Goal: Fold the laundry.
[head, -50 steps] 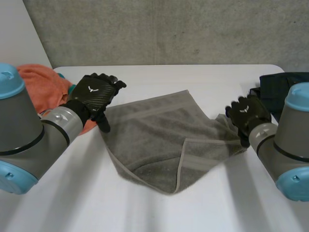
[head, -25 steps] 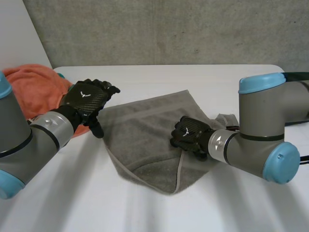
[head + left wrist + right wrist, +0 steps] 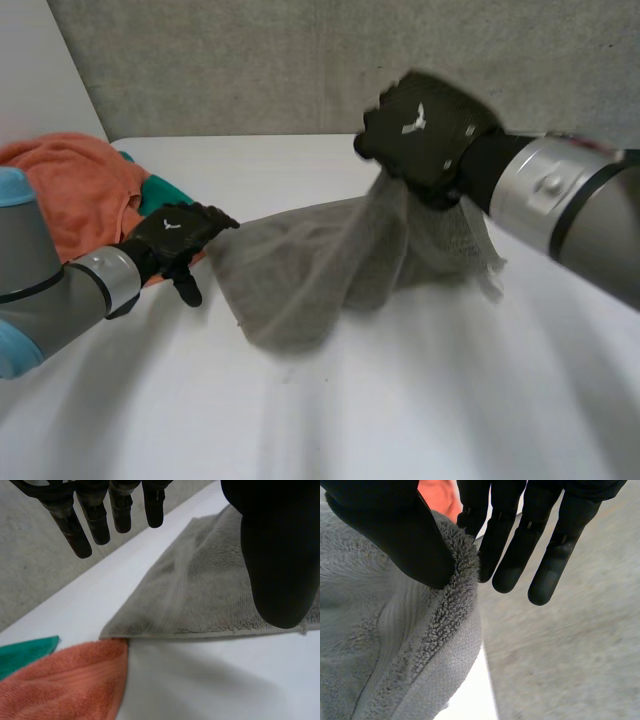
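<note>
A white table (image 3: 400,400) is standing in front of a grey concrete wall (image 3: 300,60), and a grey towel (image 3: 290,275) is lying across its middle. The robot's right hand (image 3: 425,128) is holding one part of the towel up in the air above the table. The cloth is hanging down from that hand in a loose drape, while the rest is resting on the tabletop. Seen from the right wrist, the towel's fluffy edge is being pinched between the thumb (image 3: 395,535) and the nearest of the straight fingers (image 3: 512,540).

The robot's left hand (image 3: 178,232) is hovering low at the towel's left corner. Its fingers (image 3: 117,510) are reaching out straight and slightly apart, gripping nothing. Its thumb is sitting above the towel near the hemmed edge, though whether it is touching the cloth is not clear.

An orange cloth (image 3: 70,190) is lying bunched at the table's left side, just beside the towel's corner. A teal cloth (image 3: 160,192) is peeking out next to it.
</note>
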